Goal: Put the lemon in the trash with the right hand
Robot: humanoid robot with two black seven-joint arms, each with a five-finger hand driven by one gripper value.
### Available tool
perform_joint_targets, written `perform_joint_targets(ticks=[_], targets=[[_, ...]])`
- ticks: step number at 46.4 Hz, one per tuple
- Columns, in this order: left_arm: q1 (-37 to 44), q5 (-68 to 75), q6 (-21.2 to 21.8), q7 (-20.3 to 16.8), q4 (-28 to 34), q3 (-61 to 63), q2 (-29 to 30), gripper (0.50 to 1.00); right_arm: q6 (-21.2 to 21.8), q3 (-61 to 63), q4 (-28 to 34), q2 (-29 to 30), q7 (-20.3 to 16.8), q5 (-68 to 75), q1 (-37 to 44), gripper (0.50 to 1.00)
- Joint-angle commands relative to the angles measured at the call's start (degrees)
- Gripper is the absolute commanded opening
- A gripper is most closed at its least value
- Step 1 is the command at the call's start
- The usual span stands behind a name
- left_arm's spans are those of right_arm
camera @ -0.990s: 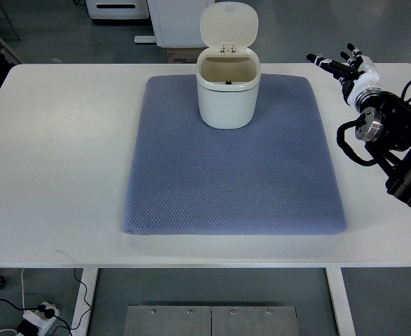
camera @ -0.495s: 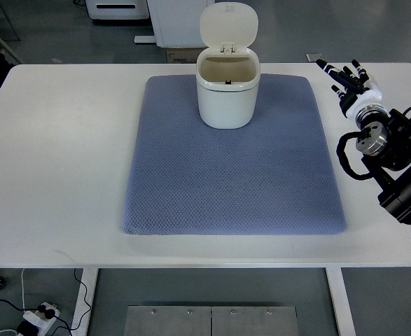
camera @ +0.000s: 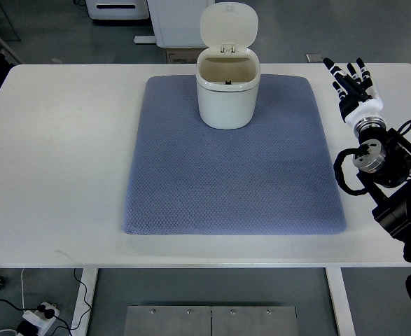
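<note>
Sitting at the far end of a blue-grey quilted mat [camera: 233,175], the trash bin [camera: 227,91] is a small rounded cream plastic tub with its hinged lid [camera: 229,24] flipped straight up. Its inside looks tan and shadowed, and no lemon is visible anywhere, so it can't be told whether it's in there. The mat lies flat on a smooth white counter [camera: 58,154]. Off to the right, the right robot hand [camera: 353,80] has its black fingers spread loose, holding nothing.

trash can [camera: 225,89] | white, lid up (hinged back) | upright on mat
</note>
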Motion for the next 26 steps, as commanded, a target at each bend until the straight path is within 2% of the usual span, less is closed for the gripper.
perform_joint_targets(ticks=[1,7,26], targets=[[-0.01,0.00,-0.02,0.00,0.00,0.00,0.00,1.000,2.56,-0.02,-0.02,-0.01,1.00,-0.05,-1.28,1.000],[-0.01,0.00,-0.02,0.00,0.00,0.00,0.00,1.000,3.45,-0.11,-0.19,-0.01,5.04,-0.05,-2.51,1.000],[-0.01,0.00,-0.02,0.00,0.00,0.00,0.00,1.000,4.06,-0.46,-0.10,-0.01,6.45,-0.32,-4.88,1.000]])
